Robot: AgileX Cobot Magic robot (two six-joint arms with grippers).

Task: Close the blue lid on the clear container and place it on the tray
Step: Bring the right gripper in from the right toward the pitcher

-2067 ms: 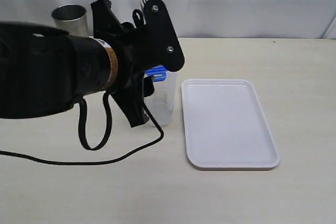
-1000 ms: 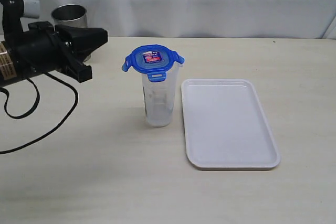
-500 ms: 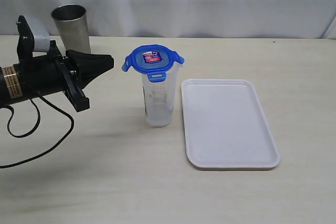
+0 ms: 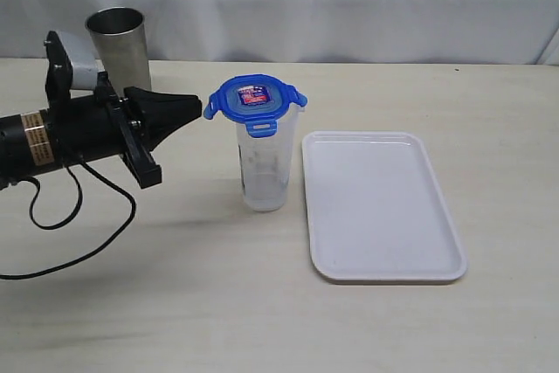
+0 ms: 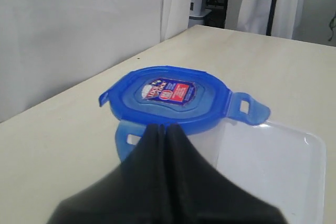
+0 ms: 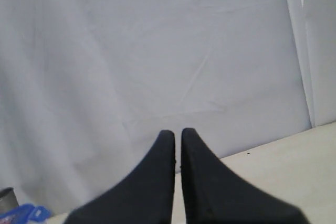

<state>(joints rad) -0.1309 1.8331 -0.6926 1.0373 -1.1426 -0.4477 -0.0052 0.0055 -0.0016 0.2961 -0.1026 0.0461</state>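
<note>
Exterior view: blue lid sits on clear container, flaps apparently unlatched.
Left gripper: clenched, empty.
Next: press flaps down.

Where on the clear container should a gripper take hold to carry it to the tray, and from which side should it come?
Grip the clear container at mid-wall, below the blue lid, coming level from the side away from the tray. It stands upright, and its narrow body should fit between open jaws; the lid's flaps stick out, so a grasp at the rim looks awkward.
</note>
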